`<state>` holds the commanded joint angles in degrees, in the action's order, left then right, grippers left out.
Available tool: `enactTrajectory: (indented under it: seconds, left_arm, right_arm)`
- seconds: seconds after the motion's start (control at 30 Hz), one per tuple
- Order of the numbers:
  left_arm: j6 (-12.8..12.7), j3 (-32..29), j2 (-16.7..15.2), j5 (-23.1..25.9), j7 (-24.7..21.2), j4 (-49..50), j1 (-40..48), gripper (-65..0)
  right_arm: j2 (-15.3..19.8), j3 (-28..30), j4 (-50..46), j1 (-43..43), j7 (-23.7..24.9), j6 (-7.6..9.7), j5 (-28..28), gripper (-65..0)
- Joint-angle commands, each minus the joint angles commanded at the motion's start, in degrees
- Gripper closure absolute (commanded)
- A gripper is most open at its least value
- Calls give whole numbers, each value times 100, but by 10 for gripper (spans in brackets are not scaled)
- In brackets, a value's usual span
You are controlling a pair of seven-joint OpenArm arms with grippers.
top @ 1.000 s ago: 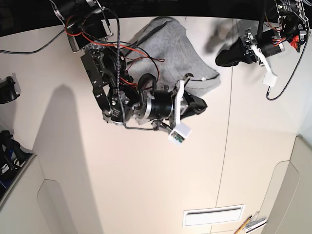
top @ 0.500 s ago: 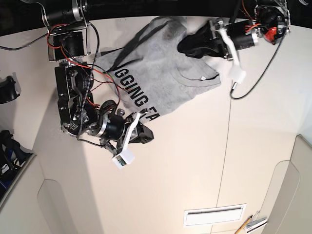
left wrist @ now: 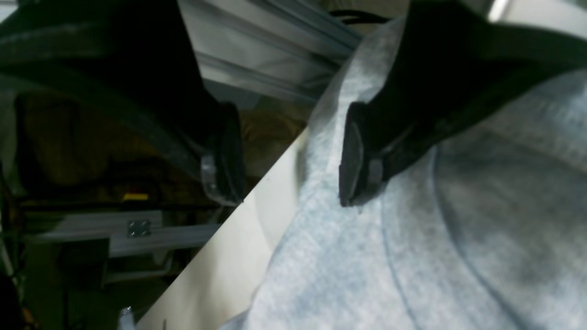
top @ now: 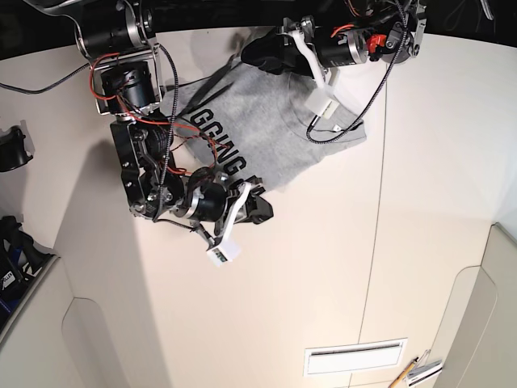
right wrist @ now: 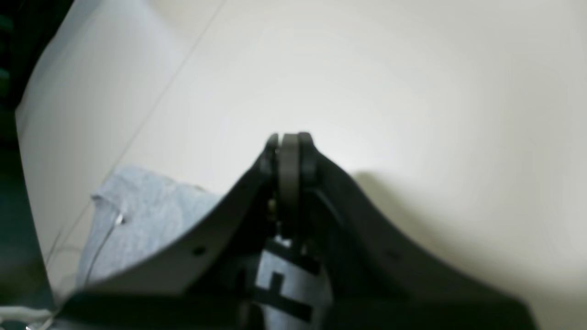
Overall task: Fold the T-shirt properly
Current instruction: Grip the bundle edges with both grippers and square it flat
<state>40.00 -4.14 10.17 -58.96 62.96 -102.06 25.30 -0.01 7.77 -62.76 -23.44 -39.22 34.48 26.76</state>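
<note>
Right hand (right wrist: pixel 289 151) is showing its black pads pressed together at the centre of the right wrist view, holding nothing beside the T-shirt (top: pixel 266 121) whose bold black block letters, seemingly "FF", are peeking out just below the tips. Left hand (left wrist: pixel 289 156) is sitting with its pads spread apart at the upper middle of the base view, one rubbery pad (left wrist: pixel 353 156) lying against the soft heather-grey knit near a curved seam. Across the shirt in the base view, partial lettering reading something like "GGING" is showing. Shirt is lying rumpled on the smooth cream surface (top: pixel 323 267) in the upper centre, stretching between both hands.
</note>
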Motion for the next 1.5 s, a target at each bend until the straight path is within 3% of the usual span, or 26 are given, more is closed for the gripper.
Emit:
enactTrajectory:
  seconds: [0.3,0.4,0.53,0.7,0.97,1.13,1.5]
  left_arm:
    - [0,52,2,26,24,72,-72,-330]
    - [0,52,55,470,26,72,-170,-330]
    - [0,52,291,525,26,72,-428,-330]
    - [0,52,577,656,22,74,-691,-330]
    - [0,52,605,1211,13,79,-1207,-330]
    - [-41,52,603,1480,-136,79,-1423,-330]
    - [-56,52,605,2100,-291,83,-1779,-330]
  right_arm:
    - [2,909,0,15,319,-4,-713,0]
    - [46,992,0,31,295,-17,-752,0]
    - [273,992,0,33,291,-17,-741,0]
    - [640,992,0,33,4,-17,-264,0]
    - [1078,990,-2,37,-651,-17,479,0]
    - [1143,986,-2,50,-1060,-17,887,0]
    - [1145,850,-459,776,-1075,-13,872,0]
